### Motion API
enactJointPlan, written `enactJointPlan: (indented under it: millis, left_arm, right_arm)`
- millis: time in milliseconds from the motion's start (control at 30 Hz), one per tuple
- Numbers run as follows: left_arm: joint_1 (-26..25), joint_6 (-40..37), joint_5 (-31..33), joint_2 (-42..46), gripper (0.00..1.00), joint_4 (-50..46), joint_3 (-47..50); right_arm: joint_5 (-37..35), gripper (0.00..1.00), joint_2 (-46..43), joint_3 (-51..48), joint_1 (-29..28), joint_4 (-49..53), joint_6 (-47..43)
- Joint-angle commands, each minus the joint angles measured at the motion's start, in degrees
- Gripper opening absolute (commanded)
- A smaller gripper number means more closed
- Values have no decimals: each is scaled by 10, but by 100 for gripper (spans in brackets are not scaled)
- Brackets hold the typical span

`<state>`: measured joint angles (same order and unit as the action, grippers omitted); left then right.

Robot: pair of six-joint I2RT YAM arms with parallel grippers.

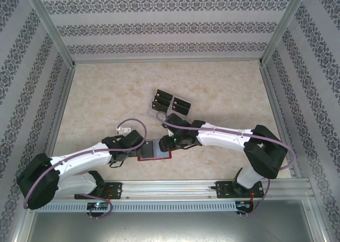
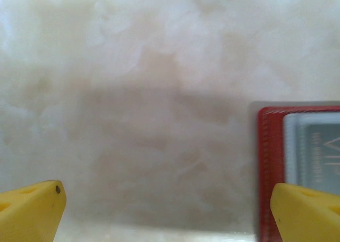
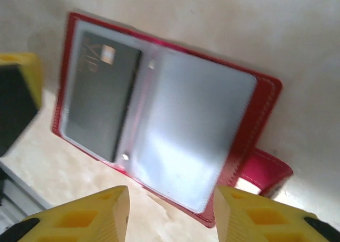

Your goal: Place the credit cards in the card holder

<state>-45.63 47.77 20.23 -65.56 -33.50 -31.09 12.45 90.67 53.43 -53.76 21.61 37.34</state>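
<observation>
The card holder (image 1: 155,150) is a red wallet lying open on the table, between the two grippers. In the right wrist view its left clear sleeve holds a black credit card (image 3: 101,96); its right sleeve (image 3: 196,135) looks empty, and the snap tab (image 3: 265,170) sticks out beyond it. My right gripper (image 3: 170,216) hovers over the wallet's near edge, open, with nothing between its yellow fingers. My left gripper (image 2: 170,213) is wide open, one fingertip (image 2: 308,210) over the wallet's red edge (image 2: 270,167); I cannot tell whether it touches. Several loose credit cards (image 1: 170,102) lie further back.
Patterned walls and metal frame posts (image 1: 58,101) enclose the marble-look table on three sides. A rail (image 1: 175,189) with both arm bases runs along the near edge. Bare tabletop (image 1: 228,93) lies to the left and right of the loose cards.
</observation>
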Motion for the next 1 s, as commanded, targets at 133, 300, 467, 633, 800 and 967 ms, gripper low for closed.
enactJointPlan:
  millis: [133, 300, 467, 633, 800, 967]
  left_arm:
    - [5, -63, -20, 4, 100, 35, -28]
    - [4, -64, -34, -20, 100, 60, -23]
    - [2, -59, -41, -30, 100, 78, -8]
    - [-1, -53, -45, -41, 100, 87, 5]
    - [-3, -45, -49, -48, 100, 98, 20]
    - [-9, -36, -49, -60, 100, 102, 27]
  right_arm:
    - [-15, 47, 32, -5, -4, -9, 12]
    - [-14, 47, 46, 5, -8, -11, 14]
    - [-15, 47, 63, 15, -10, -9, 12]
    - [-13, 47, 75, 21, -13, -10, 14]
    - [-14, 47, 81, 26, -15, -10, 16]
    - [-20, 47, 76, 27, -19, -8, 19]
